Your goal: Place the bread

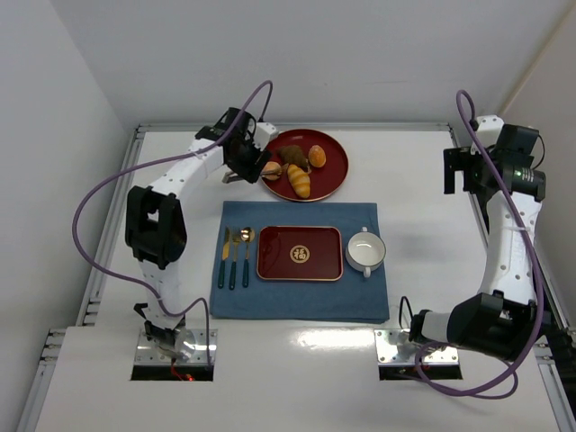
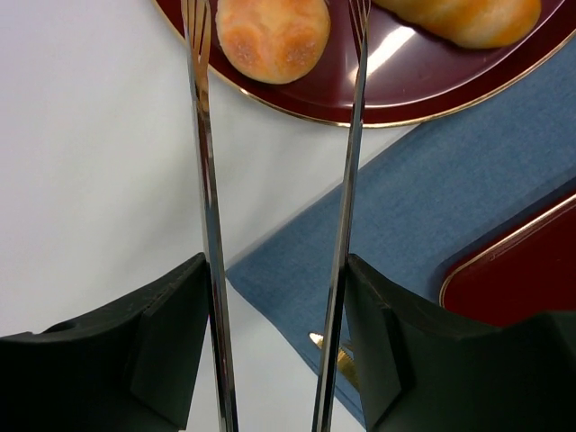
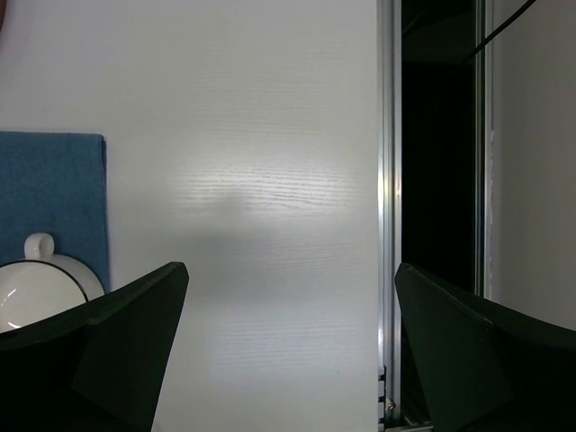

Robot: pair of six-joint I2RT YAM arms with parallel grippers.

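Observation:
The bread [image 1: 271,170] is a small round golden-tan bun at the left edge of the round dark-red plate [image 1: 337,171]. In the left wrist view the bread [image 2: 273,38] lies between the tips of a pair of metal tongs [image 2: 205,180]; I cannot tell whether they touch it. My left gripper [image 2: 277,265] is shut on the tongs' two arms, which stand apart. It shows at the plate's left edge in the top view [image 1: 245,162]. My right gripper [image 3: 290,270] is open and empty over bare table at the far right [image 1: 459,171].
The plate also holds an elongated ridged roll [image 1: 299,180], an orange bun [image 1: 317,157] and a dark piece [image 1: 293,154]. On the blue mat [image 1: 360,292] lie a rectangular red tray [image 1: 279,243], cutlery [image 1: 236,256] and a white cup [image 1: 365,251]. A metal rail [image 3: 387,180] edges the table at right.

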